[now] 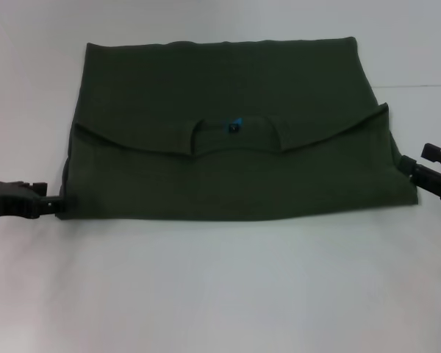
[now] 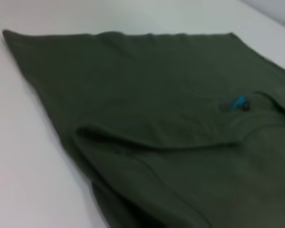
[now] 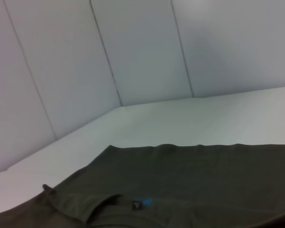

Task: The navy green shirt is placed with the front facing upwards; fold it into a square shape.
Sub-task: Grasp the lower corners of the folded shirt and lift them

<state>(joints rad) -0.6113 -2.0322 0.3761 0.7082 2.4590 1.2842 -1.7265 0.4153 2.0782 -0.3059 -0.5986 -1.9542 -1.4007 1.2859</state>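
The navy green shirt [image 1: 235, 169] lies flat on the white table, folded into a wide rectangle. Its collar end is turned over onto the body, with the small blue-and-black label [image 1: 234, 125] showing at the middle. The chest lettering is hidden. My left gripper [image 1: 55, 202] sits at the shirt's near left edge, touching the cloth. My right gripper [image 1: 406, 165] hovers above the shirt's right edge. The left wrist view shows the shirt [image 2: 171, 142] and label [image 2: 238, 103]. The right wrist view shows the shirt [image 3: 194, 180] and label [image 3: 141, 203].
The white table [image 1: 220, 287] spreads all round the shirt, with a broad bare strip in front of it. In the right wrist view, pale wall panels [image 3: 142, 52] rise behind the table's far edge.
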